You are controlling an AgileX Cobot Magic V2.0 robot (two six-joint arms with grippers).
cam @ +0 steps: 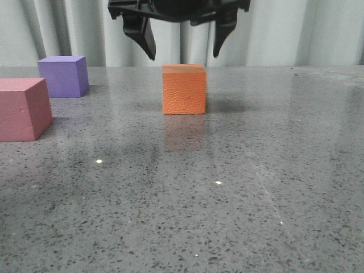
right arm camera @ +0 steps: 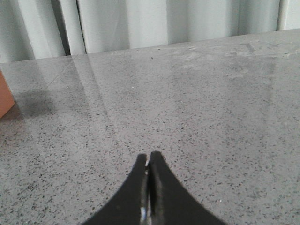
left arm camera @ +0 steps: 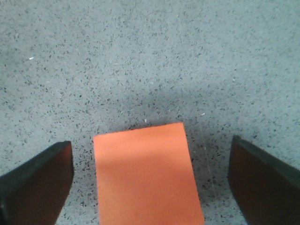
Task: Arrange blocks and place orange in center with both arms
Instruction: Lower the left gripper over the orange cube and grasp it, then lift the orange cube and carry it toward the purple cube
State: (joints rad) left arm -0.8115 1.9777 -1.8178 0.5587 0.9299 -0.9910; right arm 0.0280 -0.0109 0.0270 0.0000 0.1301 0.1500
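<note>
Cube (cam: 183, 90) orange, pebbled, upright

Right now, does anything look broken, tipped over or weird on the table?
Nothing stands out. The orange cube, purple cube and pinkish-red cube all sit flat and whole on the table. The left pincer hangs open above the orange cube; the right pincer is shut, holding nothing.

Around orange (cam: 183, 90): bare table (cam: 256, 170) on every side.
Left edge: purple (cam: 63, 75), red (cam: 23, 108) cubes.
</note>
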